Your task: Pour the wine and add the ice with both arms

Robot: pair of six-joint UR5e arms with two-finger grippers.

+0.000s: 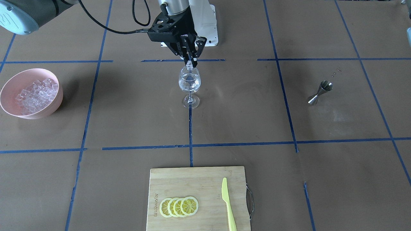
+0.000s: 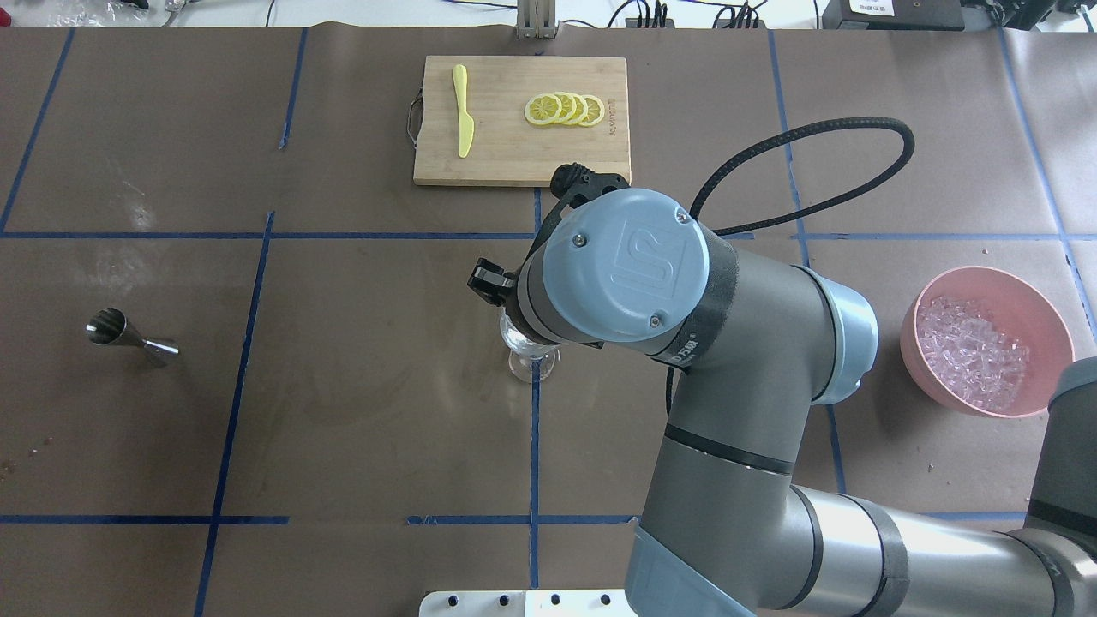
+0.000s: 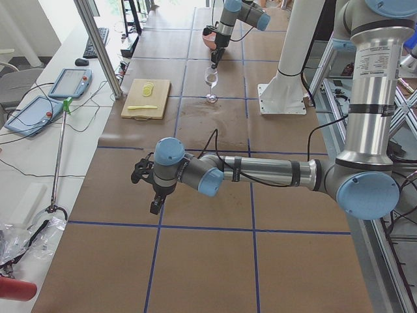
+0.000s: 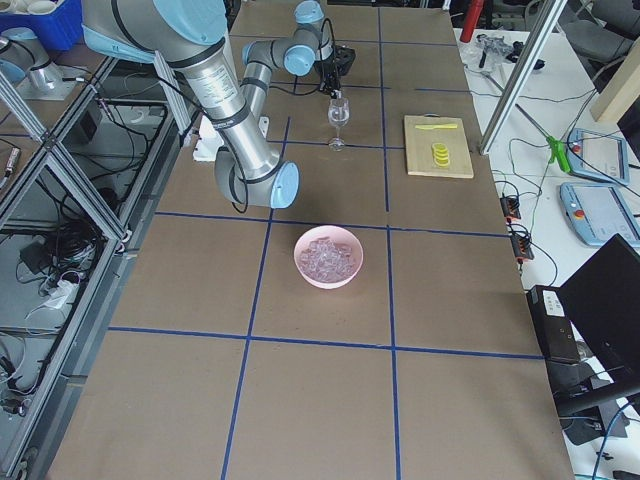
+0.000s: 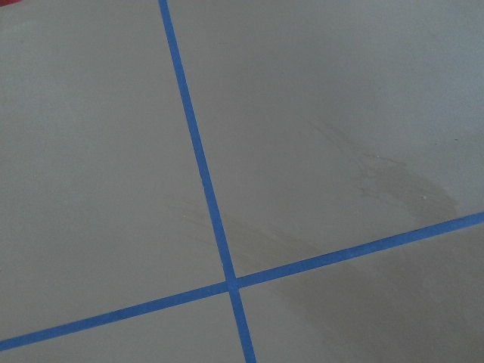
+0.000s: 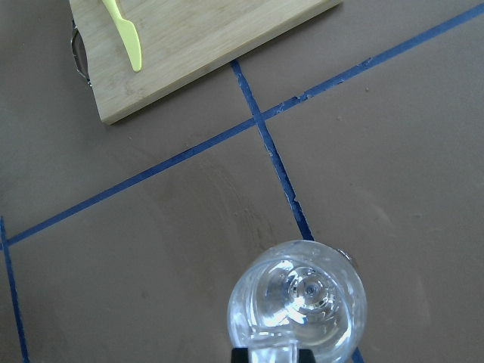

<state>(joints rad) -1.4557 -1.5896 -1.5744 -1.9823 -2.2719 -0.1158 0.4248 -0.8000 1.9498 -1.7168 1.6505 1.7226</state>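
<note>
A clear wine glass (image 1: 189, 82) stands upright at the table's middle on a blue tape line. My right gripper (image 1: 190, 64) hangs just above its rim, shut on a small clear ice cube (image 1: 189, 65). The right wrist view looks straight down into the glass (image 6: 297, 302), with the fingertips (image 6: 240, 354) at the bottom edge. The rest of the ice (image 1: 36, 93) is heaped in a pink bowl (image 1: 51, 109) off to the side. My left gripper (image 3: 155, 206) shows only in the exterior left view, low over bare table, so I cannot tell whether it is open or shut.
A steel jigger (image 1: 320, 93) stands upright, far from the bowl. A bamboo cutting board (image 1: 196, 179) holds several lemon slices (image 1: 179, 207) and a yellow-green knife (image 1: 228, 203). In the overhead view my right arm's wrist (image 2: 634, 266) hides most of the glass.
</note>
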